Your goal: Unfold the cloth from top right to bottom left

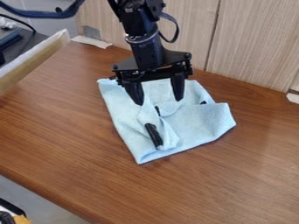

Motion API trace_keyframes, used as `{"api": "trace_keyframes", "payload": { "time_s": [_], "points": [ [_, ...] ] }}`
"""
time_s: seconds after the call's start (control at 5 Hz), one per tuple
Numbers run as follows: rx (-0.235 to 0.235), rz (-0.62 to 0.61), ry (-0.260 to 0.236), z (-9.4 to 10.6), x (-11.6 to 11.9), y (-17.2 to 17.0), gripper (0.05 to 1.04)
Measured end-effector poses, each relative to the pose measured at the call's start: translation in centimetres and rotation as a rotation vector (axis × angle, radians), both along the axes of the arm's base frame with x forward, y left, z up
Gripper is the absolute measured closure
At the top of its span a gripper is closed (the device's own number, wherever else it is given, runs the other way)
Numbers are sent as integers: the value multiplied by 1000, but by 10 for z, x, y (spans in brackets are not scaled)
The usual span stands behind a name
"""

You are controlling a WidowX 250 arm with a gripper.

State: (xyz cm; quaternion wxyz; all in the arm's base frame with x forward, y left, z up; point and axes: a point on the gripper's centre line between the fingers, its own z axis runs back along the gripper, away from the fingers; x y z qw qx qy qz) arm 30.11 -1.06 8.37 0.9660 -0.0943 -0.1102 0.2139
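Evidently, the step in hand is gripping the loose upper fold. Recommended: pinch one layer only, lift slightly, then draw it low towards the worktop's (58, 131) near-left edge, without dragging the layer beneath. Position, left to right: the cloth (121, 120), set towards the worktop's far edge, has its left margin outside the hand (159, 102); its bunched middle, with a black strip (154, 135), lies below and in front of the spread fingers; its folded right part extends past them.

Pale wood-grain panels (257, 43) behind a brown wooden tabletop (64, 144).
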Motion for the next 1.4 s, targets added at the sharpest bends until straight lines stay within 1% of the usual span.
{"api": "trace_keyframes", "payload": {
  "time_s": [0.2,0.4,0.6,0.8,1.0,1.2,1.4],
  "points": [
    [-5,5,28,-9,-2,0,83],
    [-22,58,33,-19,-9,6,83],
    [-20,62,42,-29,-17,8,83],
    [-1,71,49,-33,-21,12,83],
    [36,74,79,-47,-21,14,100],
    [61,73,83,-53,-20,12,189],
    [67,73,91,-57,-20,10,487]
  ]
}}
